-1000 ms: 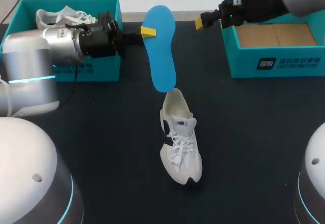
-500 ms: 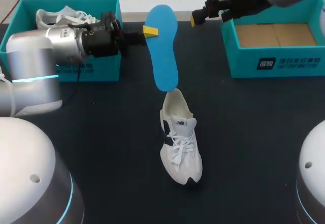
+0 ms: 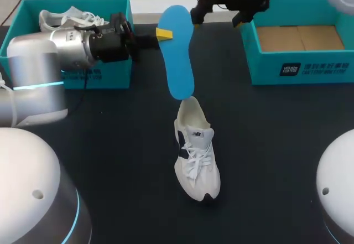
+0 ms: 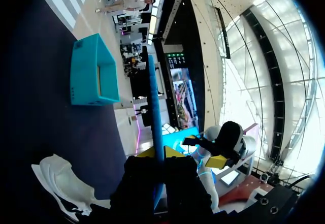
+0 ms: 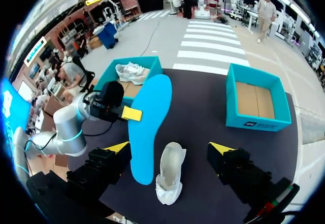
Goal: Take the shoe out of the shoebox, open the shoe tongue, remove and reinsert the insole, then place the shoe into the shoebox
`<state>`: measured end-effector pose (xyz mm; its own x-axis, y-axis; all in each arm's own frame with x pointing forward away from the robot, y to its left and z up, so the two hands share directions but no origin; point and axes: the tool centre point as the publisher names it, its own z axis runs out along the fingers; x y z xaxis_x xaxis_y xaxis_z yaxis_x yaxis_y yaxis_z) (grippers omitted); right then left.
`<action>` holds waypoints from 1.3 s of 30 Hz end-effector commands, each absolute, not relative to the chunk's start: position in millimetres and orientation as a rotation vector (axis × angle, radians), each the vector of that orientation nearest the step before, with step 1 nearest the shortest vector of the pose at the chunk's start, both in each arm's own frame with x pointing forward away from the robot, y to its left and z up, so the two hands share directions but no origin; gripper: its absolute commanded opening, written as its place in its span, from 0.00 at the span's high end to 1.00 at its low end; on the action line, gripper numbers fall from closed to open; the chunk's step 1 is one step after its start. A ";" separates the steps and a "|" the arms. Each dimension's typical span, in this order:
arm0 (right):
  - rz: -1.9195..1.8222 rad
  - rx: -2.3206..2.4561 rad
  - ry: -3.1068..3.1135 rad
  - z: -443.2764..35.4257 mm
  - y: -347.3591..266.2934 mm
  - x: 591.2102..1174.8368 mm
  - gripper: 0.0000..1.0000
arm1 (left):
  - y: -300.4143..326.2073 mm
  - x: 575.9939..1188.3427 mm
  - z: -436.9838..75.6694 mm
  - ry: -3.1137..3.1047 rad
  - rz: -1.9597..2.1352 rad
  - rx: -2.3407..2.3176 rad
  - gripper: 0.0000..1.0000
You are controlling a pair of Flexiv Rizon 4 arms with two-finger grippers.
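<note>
Head view: left gripper (image 3: 161, 34) clamped the blue insole (image 3: 178, 50), whose lower end hung by the heel of the white shoe (image 3: 196, 155), mid-table. Right gripper (image 5: 169, 149) spread wide, empty, near the shoebox (image 3: 298, 69).

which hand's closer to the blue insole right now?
Left. The left hand is shut on the blue insole at its edge, holding it up. The right hand hangs open beside the insole's far end, apart from it.
</note>
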<state>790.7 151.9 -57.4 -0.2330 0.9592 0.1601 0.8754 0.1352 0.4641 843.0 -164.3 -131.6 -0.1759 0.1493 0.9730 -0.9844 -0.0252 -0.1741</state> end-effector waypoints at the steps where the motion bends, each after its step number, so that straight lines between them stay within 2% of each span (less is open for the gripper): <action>1: 0.373 1.799 2.136 -52.6 175.0 793.7 0.00 | -164.0 842.2 -132.1 -1.216 1.415 1.016 1.00; 5: 0.184 1.733 2.174 -58.4 191.1 789.2 0.00 | -164.0 842.2 -132.1 -1.216 1.415 1.016 1.00; 20: 0.216 1.684 2.229 -59.1 197.9 787.5 0.00 | -164.0 842.2 -132.1 -1.216 1.415 1.016 1.00; 22: 0.101 1.873 2.177 -60.0 196.1 790.3 0.00 | -164.0 842.2 -132.1 -1.216 1.415 1.016 1.00; 26: 0.110 2.109 2.071 -59.1 196.9 792.9 0.00 | -164.0 842.2 -132.1 -1.216 1.415 1.016 1.00; 39: 0.251 2.197 2.114 -60.6 226.1 790.8 0.00 | -164.0 842.2 -132.1 -1.216 1.415 1.016 1.00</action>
<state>792.2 225.4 -55.6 0.0327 0.9985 0.0447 0.9847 -0.0398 0.1694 843.1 -164.3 -131.7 -0.1759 0.1494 0.9730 -0.9844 -0.0252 -0.1741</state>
